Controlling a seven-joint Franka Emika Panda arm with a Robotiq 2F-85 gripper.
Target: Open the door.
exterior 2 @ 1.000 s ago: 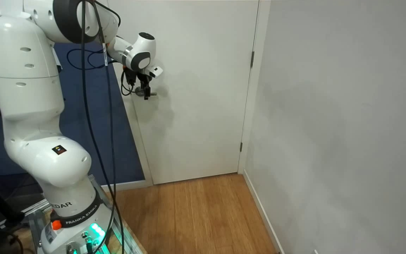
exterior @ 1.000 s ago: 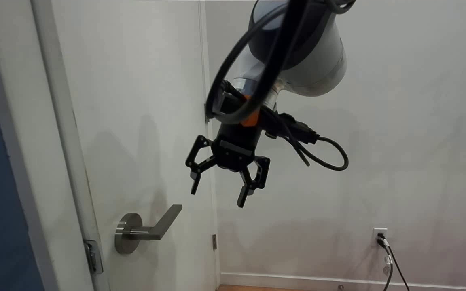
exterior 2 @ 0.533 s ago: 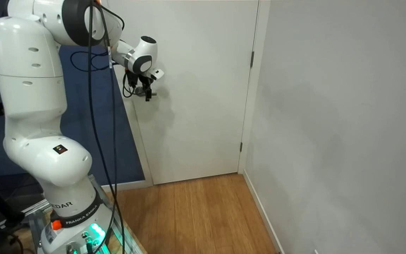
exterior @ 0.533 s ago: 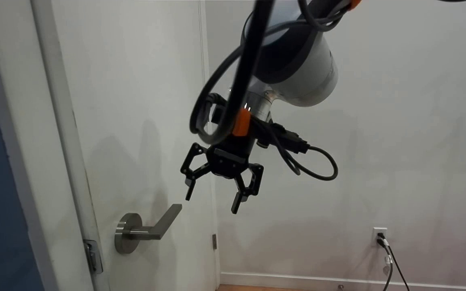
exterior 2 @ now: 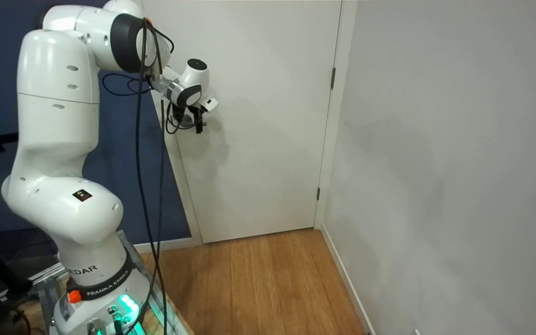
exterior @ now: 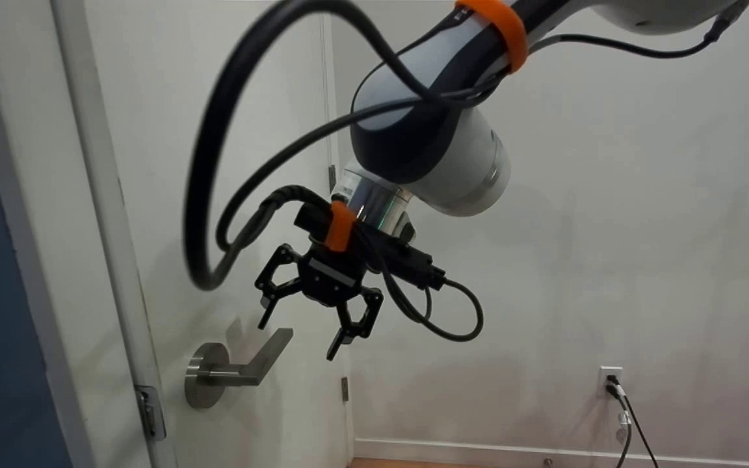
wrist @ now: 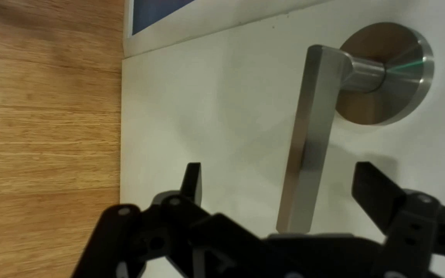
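Gripper (exterior: 296,342): fingers (wrist: 375,193) noted as spread wide, released. In the wrist view, the bar of the lever handle (wrist: 311,143) is framed between the two fingers, a gap being seen on either side. In an exterior view, one fingertip is seen just above the free end of the lever handle and the other just beside it, both apart from the metal; whether the bar lies between the fingers in depth cannot be told. The gripper is tilted downward.

The door (exterior 2: 258,163), a flat white panel, is located directly behind the lever handle, which is mounted on its face by a round rose (wrist: 408,77). A metal plate (exterior: 151,416) is noted near the lever handle, at the white frame (exterior: 56,195). Hinges (exterior 2: 333,78) are seen well apart from the lever handle. The arm (exterior 2: 58,139) is bent toward the lever handle; black cables (exterior: 200,195) are looped above the lever handle. Wooden floor (exterior 2: 258,279) is seen well below the lever handle. An outlet (exterior: 610,370), with two plugs inserted, is set in the pale wall (exterior: 608,195) beyond the lever handle.
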